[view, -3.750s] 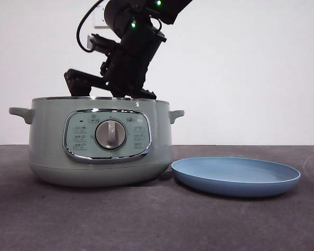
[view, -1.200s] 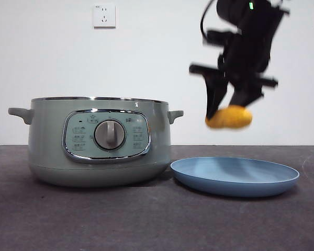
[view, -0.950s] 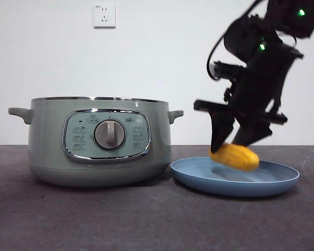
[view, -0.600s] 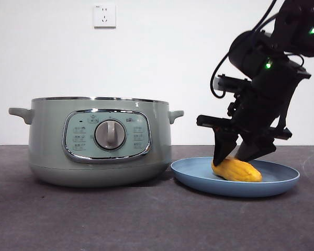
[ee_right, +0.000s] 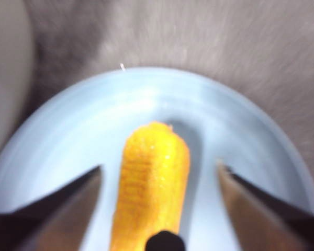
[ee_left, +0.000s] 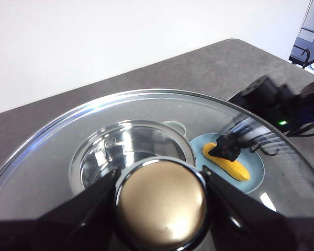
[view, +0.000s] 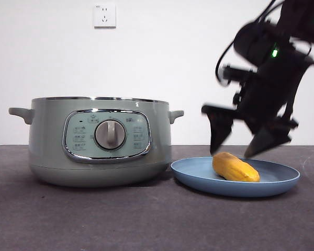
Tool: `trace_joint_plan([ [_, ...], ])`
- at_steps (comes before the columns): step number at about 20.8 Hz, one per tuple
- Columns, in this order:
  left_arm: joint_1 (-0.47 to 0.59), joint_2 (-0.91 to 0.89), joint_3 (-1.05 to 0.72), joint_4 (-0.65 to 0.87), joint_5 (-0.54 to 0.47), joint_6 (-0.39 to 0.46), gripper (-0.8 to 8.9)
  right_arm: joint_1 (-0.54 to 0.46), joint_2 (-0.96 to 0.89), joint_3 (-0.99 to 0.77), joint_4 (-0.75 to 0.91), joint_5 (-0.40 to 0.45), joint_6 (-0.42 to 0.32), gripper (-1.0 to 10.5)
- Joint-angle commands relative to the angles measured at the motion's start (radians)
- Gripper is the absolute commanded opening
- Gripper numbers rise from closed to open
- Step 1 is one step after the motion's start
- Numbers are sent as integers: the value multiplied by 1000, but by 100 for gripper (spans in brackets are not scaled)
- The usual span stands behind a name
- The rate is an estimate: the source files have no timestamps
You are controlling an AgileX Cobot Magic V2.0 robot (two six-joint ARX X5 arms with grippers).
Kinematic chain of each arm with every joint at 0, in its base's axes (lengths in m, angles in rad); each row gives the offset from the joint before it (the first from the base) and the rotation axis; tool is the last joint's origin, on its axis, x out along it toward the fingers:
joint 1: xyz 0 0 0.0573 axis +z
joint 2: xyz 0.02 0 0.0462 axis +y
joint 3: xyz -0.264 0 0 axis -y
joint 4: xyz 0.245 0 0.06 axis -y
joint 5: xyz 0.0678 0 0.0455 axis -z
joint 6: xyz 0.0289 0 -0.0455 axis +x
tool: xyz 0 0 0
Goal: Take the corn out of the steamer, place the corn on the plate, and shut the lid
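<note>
The yellow-orange corn (view: 235, 167) lies on the light-blue plate (view: 199, 175), right of the sage-green steamer (view: 99, 141), which stands with its top uncovered. My right gripper (view: 246, 144) hovers just above the corn, open, its jaws spread wide on either side and clear of it. From the right wrist the corn (ee_right: 152, 193) rests on the plate (ee_right: 57, 136) between the parted jaws. My left gripper (ee_left: 159, 201) is shut on the knob of the glass lid (ee_left: 68, 151), held high above the table; through the glass I see the steamer (ee_left: 128, 151), the corn (ee_left: 227, 163) and the plate (ee_left: 254, 170).
A dark grey table (view: 146, 219) carries the pot and the plate. A white wall with a socket (view: 104, 15) stands behind. The right arm (ee_left: 282, 107) shows in the left wrist view beside the plate.
The right gripper carried the corn from the steamer to the plate, set it down, opened, and has now risen off it. The corn stays lying on the plate.
</note>
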Motion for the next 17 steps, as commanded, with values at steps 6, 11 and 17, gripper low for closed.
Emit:
trace_joint_plan([
  [6,0,135,-147,349,27,21,-8,6,-406,-5,-187,3,6,599],
  [11,0,333,-147,496,34,25,-8,7,-678,-5,-286,4,-2,599],
  [17,0,470,-147,630,104,50,-8,7,-859,-5,-352,5,-2,598],
])
